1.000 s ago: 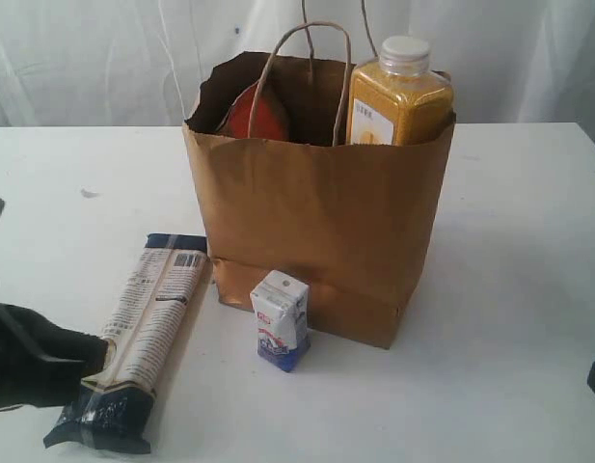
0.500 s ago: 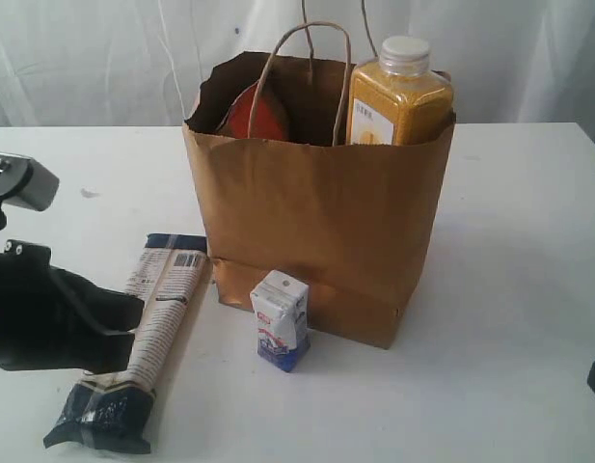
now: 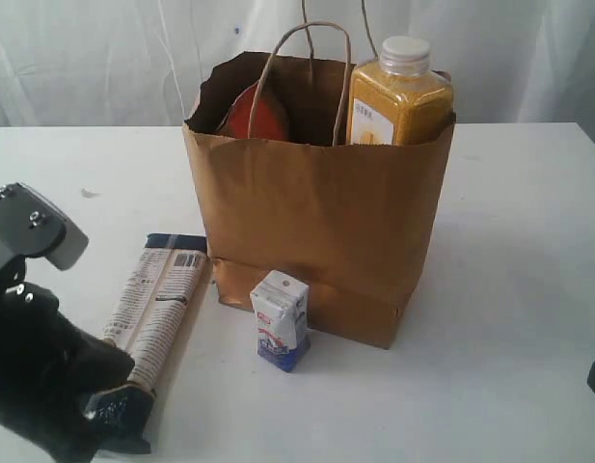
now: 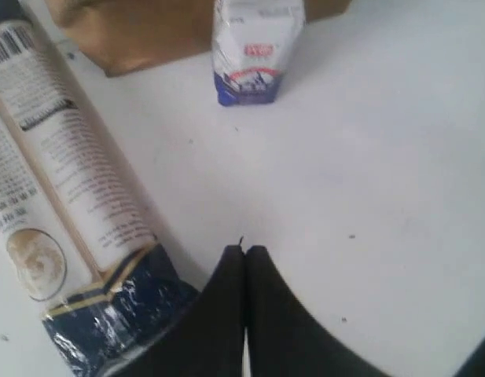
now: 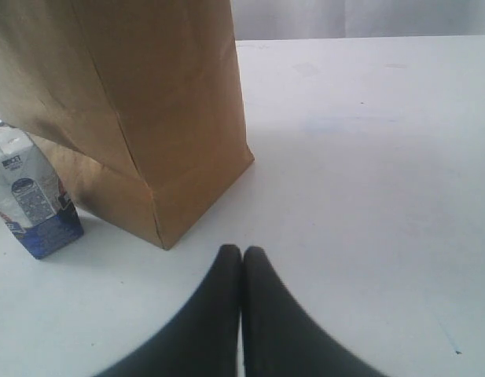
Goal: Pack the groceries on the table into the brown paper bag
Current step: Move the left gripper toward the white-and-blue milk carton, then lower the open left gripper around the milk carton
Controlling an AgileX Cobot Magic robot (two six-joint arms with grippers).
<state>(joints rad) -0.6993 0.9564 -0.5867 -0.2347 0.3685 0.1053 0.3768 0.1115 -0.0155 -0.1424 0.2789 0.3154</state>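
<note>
Both grippers closed and empty; two groceries lie outside the bag.

The left gripper [image 4: 244,251], black fingers pressed together on nothing, hangs well above the wide white tabletop [image 3: 509,289], clear of the dark-blue near end of the long pasta packet [image 3: 154,307]. The packet lies flat, its far end by the foot of the tall brown kraft paper bag [image 3: 316,222]. The small white-blue carton [image 3: 280,320] stands upright just in front of the bag, well apart from that gripper. Inside the bag, a yellow juice bottle with a white cap [image 3: 398,96] rises above the rim, a brown-orange paper pouch [image 3: 258,114] opposite it. The right gripper [image 5: 241,251], also closed, hovers over bare table near the bag's corner.
</note>
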